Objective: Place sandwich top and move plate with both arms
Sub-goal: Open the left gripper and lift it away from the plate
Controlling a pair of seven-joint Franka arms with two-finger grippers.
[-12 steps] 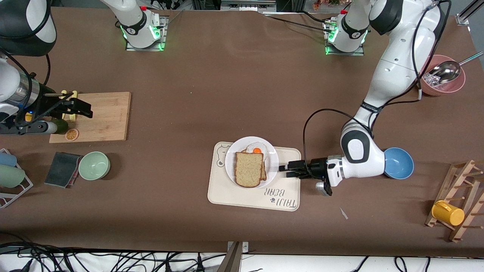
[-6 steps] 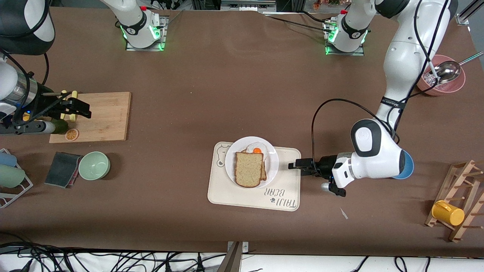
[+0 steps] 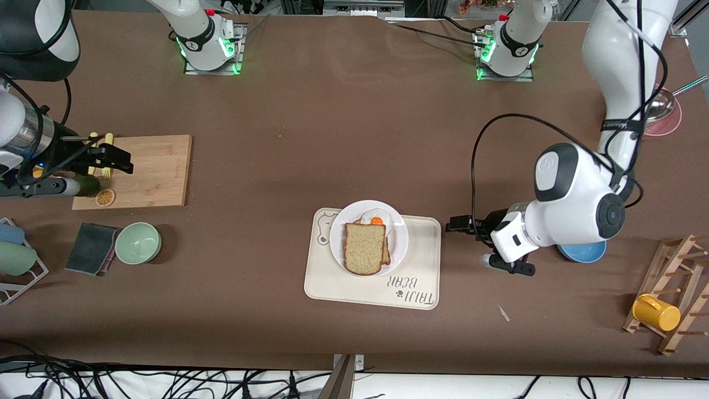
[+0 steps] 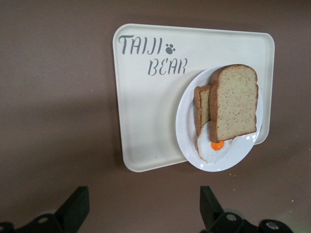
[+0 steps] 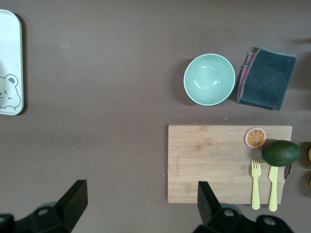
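Spreading across the whole front view is a brown table (image 3: 332, 138). Two white arms are reaching over it from bases at the top edge. The left arm is bending down the frame's right side, its left gripper (image 3: 457, 224) hanging over bare table just beside the tray, fingers spread wide and holding nothing. The right arm is waiting at the frame's far left edge, its right gripper (image 3: 113, 160) hovering over a wooden cutting board (image 3: 155, 172), fingers also spread and holding nothing.

Lying just below the frame's centre is a beige tray (image 3: 421, 260) with a bear drawing. Sitting on it is the round white plate (image 3: 339, 246). Resting on the plate is the sandwich top (image 3: 364, 248), a tan bread slice lying over another slice and partly over a fried egg (image 3: 376, 219).
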